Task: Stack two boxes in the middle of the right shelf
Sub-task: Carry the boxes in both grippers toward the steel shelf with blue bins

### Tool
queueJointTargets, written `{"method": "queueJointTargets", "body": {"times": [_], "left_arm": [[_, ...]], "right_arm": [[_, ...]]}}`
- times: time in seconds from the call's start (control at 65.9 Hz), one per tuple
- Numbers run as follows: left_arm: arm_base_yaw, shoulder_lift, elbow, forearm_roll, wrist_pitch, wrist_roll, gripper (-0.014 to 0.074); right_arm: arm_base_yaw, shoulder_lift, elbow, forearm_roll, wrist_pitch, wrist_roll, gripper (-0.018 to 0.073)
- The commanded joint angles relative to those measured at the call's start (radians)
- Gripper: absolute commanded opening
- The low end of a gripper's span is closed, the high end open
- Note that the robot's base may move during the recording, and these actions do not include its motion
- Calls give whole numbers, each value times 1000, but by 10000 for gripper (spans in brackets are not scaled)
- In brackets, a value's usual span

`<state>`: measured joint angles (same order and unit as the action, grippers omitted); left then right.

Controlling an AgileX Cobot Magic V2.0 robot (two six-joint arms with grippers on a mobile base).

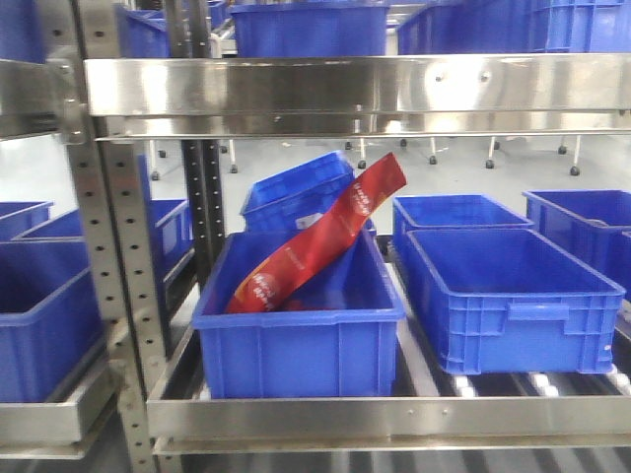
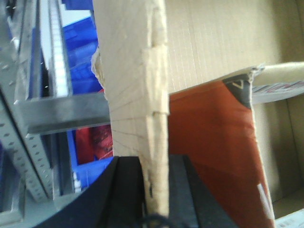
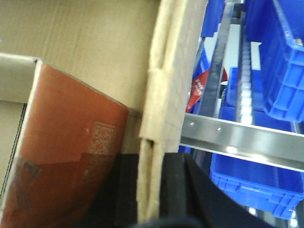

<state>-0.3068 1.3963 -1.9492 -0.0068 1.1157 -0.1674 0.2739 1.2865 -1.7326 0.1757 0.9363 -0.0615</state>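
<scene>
**A:** What does the front view show?

**B:** A steel shelf with a shiny front lip and a perforated upright. Blue bins sit on it side by side. The nearest bin holds a long red packet, which leans on a slant with its top end above the rim.

**A:** Where is the box?

**B:** It shows only in the two wrist views, very close up. In the left wrist view, a tan cardboard wall of the box runs edge-on up the middle. The shelf lip and blue bins lie beyond it on the left. Inside the box rests a reddish-brown carton.

**A:** And the left gripper?

**B:** The left gripper pinches that wall. One black finger presses its outer face and the other its inner face.

**A:** The right one?

**B:** It does much the same. The right gripper clamps a doubled cardboard wall between its two black fingers. The reddish-brown carton is on the left and the shelf lip and bins are on the right. The carton's face carries a square printed code. Both grippers hold one and the same box.
</scene>
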Motion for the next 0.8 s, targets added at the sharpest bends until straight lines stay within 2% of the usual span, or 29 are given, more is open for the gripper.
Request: {"method": "queueJointTargets", "body": {"times": [0.0, 0.789], "left_arm": [[4, -12, -12, 19, -56, -1, -111], [4, -12, -12, 19, -58, -1, -111]], "right_arm": [[-5, -11, -13, -8, -47, -18, -153], [-5, -11, -13, -8, -47, -18, -153]]}}
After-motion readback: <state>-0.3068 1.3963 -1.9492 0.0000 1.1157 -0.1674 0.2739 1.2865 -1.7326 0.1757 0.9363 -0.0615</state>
